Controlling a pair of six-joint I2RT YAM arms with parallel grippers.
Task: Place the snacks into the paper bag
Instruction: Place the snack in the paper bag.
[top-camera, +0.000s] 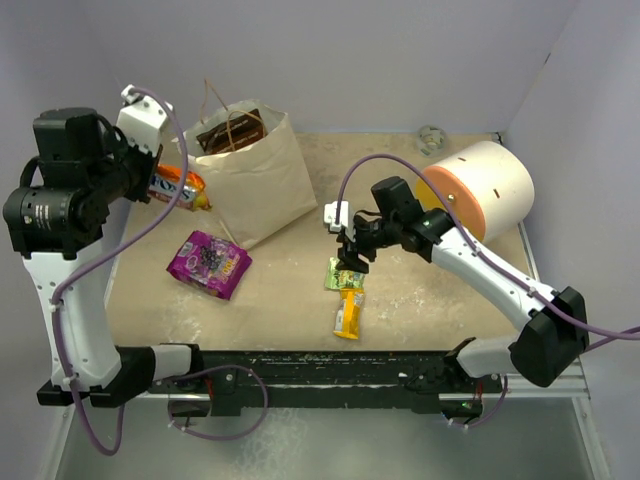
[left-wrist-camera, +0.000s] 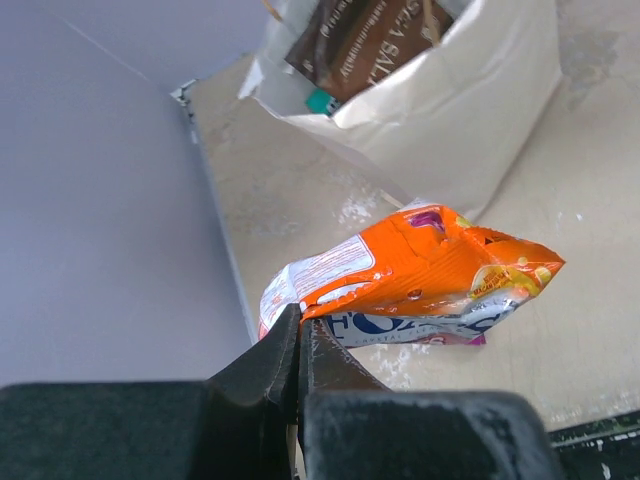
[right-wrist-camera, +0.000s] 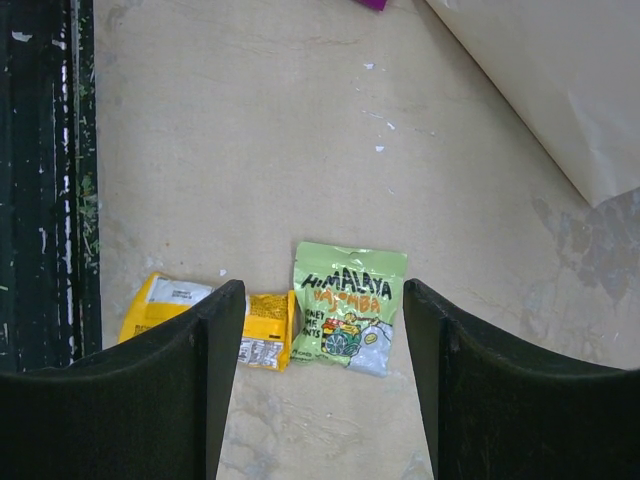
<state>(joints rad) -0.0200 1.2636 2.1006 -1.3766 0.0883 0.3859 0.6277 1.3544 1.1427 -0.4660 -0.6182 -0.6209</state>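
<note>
My left gripper (left-wrist-camera: 300, 322) is shut on the edge of an orange packet (left-wrist-camera: 430, 265), which has a white-and-blue label on it. The packet hangs left of the paper bag (top-camera: 262, 175) at the back left. The bag (left-wrist-camera: 470, 120) holds a brown packet (left-wrist-camera: 365, 40) and a teal one (left-wrist-camera: 318, 100). A purple packet (top-camera: 208, 263) lies in front of the bag. My right gripper (right-wrist-camera: 322, 290) stands open well above a green packet (right-wrist-camera: 348, 305), which lies flat on the table. A small yellow bar (right-wrist-camera: 215, 325) lies beside the green packet (top-camera: 345, 275).
A big cream cylinder with an orange face (top-camera: 480, 190) lies at the back right, behind my right arm. The black rail (top-camera: 320, 365) runs along the table's near edge. The grey wall (left-wrist-camera: 100, 200) stands close on the left.
</note>
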